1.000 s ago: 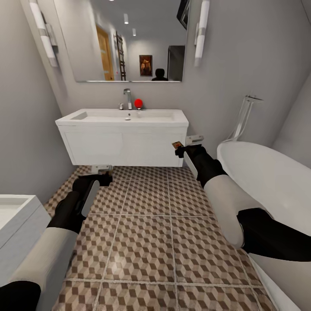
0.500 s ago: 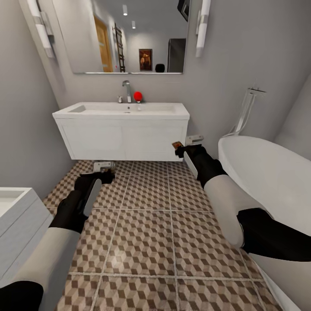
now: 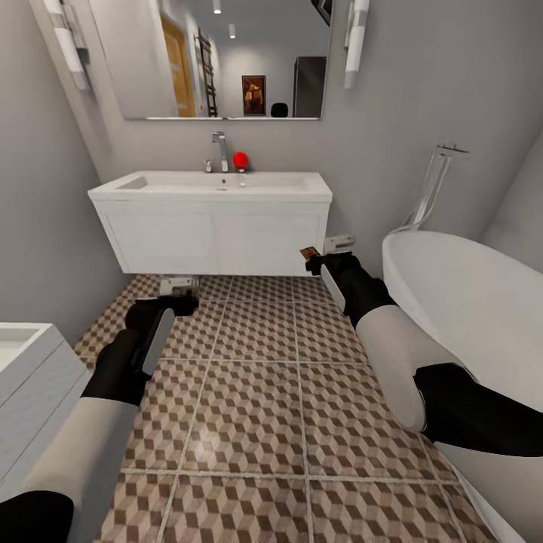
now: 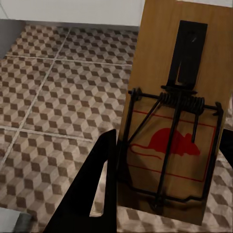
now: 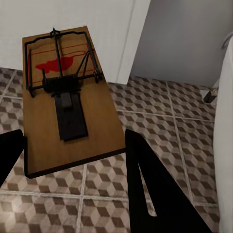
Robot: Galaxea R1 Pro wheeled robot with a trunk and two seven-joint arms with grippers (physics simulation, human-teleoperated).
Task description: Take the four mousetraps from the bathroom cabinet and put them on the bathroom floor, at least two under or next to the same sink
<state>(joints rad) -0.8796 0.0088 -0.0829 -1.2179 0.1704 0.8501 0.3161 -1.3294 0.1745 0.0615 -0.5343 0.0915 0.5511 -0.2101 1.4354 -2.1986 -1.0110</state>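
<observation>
From the head cam I've got the whole bathroom in front of me: cube-pattern bathroom floor (image 3: 249, 422), the white sink (image 3: 211, 185) on its wall-hung vanity straight ahead, the bathtub (image 3: 483, 302) off to my right and a mirror (image 3: 219, 60) above the faucet (image 3: 220, 151). A little red ball (image 3: 240, 159) sits by the tap.

Both arms are stretched out over the tiles. The left gripper (image 3: 179, 290) hangs just in front of the vanity's lower edge, the right gripper (image 3: 320, 256) near the vanity's right corner. From up here the traps are barely specks, so the wrist cams do the real work.

Left wrist cam: the left gripper (image 4: 160, 194) is clamped on a mousetrap (image 4: 177, 111), a tan board with a black spring bar and a red mouse print, above the tiles.

Right wrist cam: same deal, the right gripper (image 5: 73, 160) is pinching a second mousetrap (image 5: 68, 97) by its plain end, red print pointing toward the vanity.
</observation>
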